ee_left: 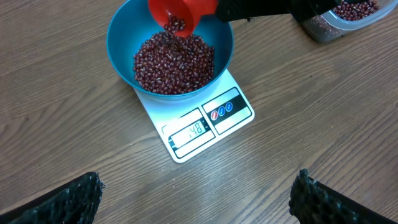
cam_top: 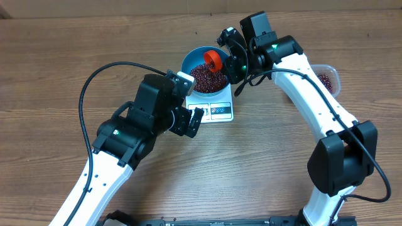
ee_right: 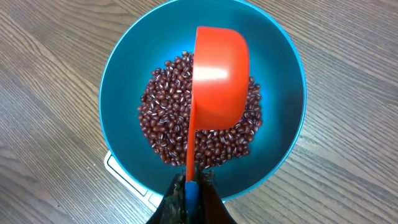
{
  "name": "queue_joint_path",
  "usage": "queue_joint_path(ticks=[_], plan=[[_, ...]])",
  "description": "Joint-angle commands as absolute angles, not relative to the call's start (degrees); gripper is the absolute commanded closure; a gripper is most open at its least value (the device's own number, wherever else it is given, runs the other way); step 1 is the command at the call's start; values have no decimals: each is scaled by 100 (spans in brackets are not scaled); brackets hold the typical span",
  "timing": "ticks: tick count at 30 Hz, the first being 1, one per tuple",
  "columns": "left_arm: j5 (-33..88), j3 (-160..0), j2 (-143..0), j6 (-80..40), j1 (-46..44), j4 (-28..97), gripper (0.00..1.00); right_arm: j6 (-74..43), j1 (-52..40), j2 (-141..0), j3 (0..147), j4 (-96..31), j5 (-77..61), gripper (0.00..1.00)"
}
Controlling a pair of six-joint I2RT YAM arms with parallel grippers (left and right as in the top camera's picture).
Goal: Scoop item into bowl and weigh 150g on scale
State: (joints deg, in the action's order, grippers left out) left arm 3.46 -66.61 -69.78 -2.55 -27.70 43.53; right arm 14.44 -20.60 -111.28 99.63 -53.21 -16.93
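The blue bowl (cam_top: 188, 63) sits on the white scale (cam_top: 220, 112) and holds a pile of dark red beans (cam_top: 204, 78). My right gripper (ee_right: 191, 186) is shut on the handle of a red scoop (ee_right: 217, 81). The scoop is tipped over the bowl (ee_right: 124, 81), and in the left wrist view a few beans sit at the lip of the scoop (ee_left: 177, 12) above the pile (ee_left: 174, 65). The scale (ee_left: 205, 124) has dark digits in its display. My left gripper (ee_left: 196, 199) hangs open and empty over bare table in front of the scale, its fingers (ee_left: 62, 202) wide apart.
A clear plastic tub (cam_top: 328, 78) with more beans stands to the right of the bowl, behind the right arm; it also shows as the tub (ee_left: 348, 15) at the top right of the left wrist view. The rest is brown wood-grain table.
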Motion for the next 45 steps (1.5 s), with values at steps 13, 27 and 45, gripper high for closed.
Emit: queue_joint_path(ticks=[13,27,45], plan=[[392,-6604,-7006,-126,-2740,4348,0,1503,-2016,-10984,10134,-5323,-1653,97],[392,-6604,-7006,-126,-2740,4346,0,1538,-2023,-10984,10134,-5391,-1747,97],[395,-6604,-7006,-126,-2740,4346,1,1629,-2012,-10984,10132,-5476,-1468,97]])
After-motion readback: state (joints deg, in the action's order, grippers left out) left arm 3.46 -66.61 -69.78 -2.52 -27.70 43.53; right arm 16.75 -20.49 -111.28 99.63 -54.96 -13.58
